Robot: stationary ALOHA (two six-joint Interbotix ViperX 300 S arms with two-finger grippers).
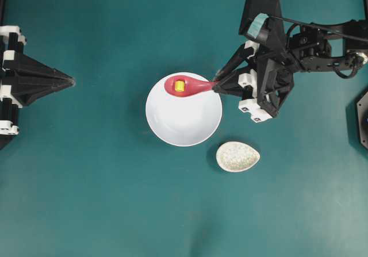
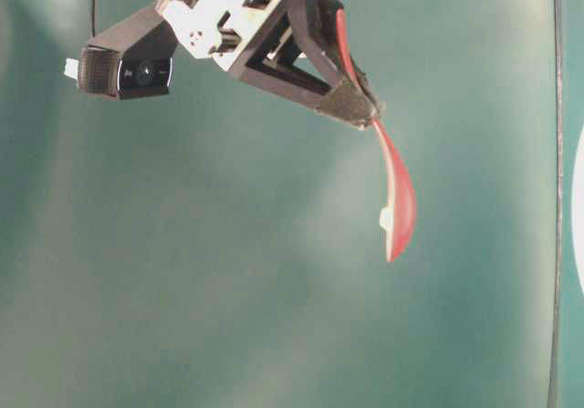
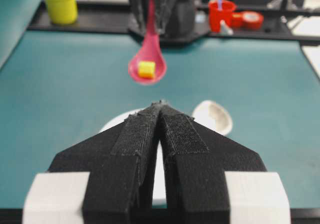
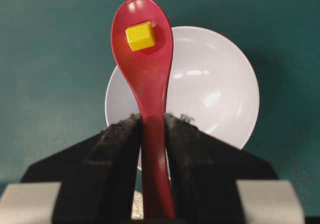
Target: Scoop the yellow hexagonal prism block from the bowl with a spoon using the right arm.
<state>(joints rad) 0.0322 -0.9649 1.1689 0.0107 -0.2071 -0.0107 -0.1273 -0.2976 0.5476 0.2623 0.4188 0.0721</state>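
Black right arm's gripper (image 4: 152, 129) is clamping the glossy pink-red spoon's handle (image 4: 155, 149); black left gripper (image 3: 161, 108) is resting with jaws together.

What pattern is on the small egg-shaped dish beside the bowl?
Off-white with fine speckles, on the small egg-shaped spoon rest; clearest in the overhead view.

Lighting is even and bright; glare spots mark the bowl (image 4: 215, 93), and the left wrist view's background is soft.

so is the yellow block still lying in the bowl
No, the yellow block sits in the red spoon's scoop, raised above the white bowl.
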